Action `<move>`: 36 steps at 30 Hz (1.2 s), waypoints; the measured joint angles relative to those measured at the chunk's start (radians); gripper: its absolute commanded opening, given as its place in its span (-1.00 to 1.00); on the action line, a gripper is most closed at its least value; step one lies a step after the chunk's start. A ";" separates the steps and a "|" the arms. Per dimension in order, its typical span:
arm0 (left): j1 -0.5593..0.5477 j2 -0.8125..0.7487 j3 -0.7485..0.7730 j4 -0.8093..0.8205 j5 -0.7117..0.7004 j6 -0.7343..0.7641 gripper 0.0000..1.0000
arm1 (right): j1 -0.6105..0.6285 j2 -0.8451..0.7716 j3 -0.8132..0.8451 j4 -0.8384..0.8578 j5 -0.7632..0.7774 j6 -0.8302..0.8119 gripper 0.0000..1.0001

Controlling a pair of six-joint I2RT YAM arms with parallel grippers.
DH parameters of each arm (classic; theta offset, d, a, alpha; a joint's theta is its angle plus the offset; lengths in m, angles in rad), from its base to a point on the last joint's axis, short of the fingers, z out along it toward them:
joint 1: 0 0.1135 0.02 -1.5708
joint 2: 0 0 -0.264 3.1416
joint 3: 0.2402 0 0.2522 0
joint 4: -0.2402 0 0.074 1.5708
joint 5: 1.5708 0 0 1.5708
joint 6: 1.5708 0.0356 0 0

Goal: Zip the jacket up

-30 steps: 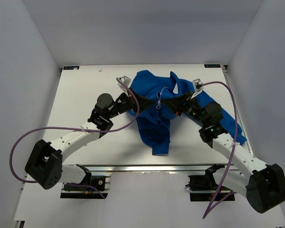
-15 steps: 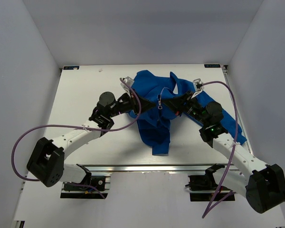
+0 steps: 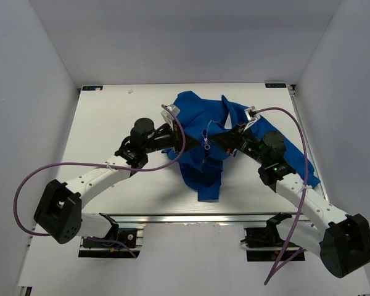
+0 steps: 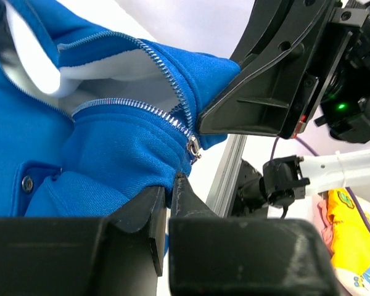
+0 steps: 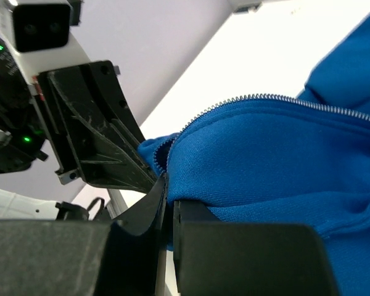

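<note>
The royal-blue fleece jacket [image 3: 200, 163] lies crumpled at the table's middle and right. Its silver-grey zipper [image 4: 166, 74] is open, and the slider [image 4: 192, 148] hangs between the two grippers. My left gripper [image 3: 194, 140] is shut on the jacket's front edge [image 4: 111, 154] just left of the slider. My right gripper [image 3: 213, 139] is shut on the opposite front edge [image 5: 246, 160] beside the zipper teeth [image 5: 277, 98]. Both hold the cloth lifted off the table, fingertips nearly touching. The pale lining [image 4: 105, 61] shows inside the opening.
The white table [image 3: 111, 117] is walled by pale panels at the back and sides. Purple cables [image 3: 61, 168] loop from both arms. An aluminium rail [image 3: 191, 217] runs along the near edge. Part of the jacket [image 3: 299, 163] lies under the right arm.
Both grippers have moved down with the jacket edges held. The cloth between them has bunched and the slider now hangs lower.
</note>
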 measured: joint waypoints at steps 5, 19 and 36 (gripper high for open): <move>-0.006 0.000 0.000 -0.050 0.005 -0.003 -1.00 | 0.003 -0.018 0.000 -0.110 0.005 -0.031 -0.61; -0.007 0.117 0.000 -0.271 -0.029 -0.092 -1.00 | -0.003 0.049 -0.011 -0.303 -0.011 -0.087 0.79; -0.006 0.119 0.008 -0.380 -0.031 -0.140 -1.00 | 0.446 0.032 0.196 -0.830 0.755 -0.361 0.79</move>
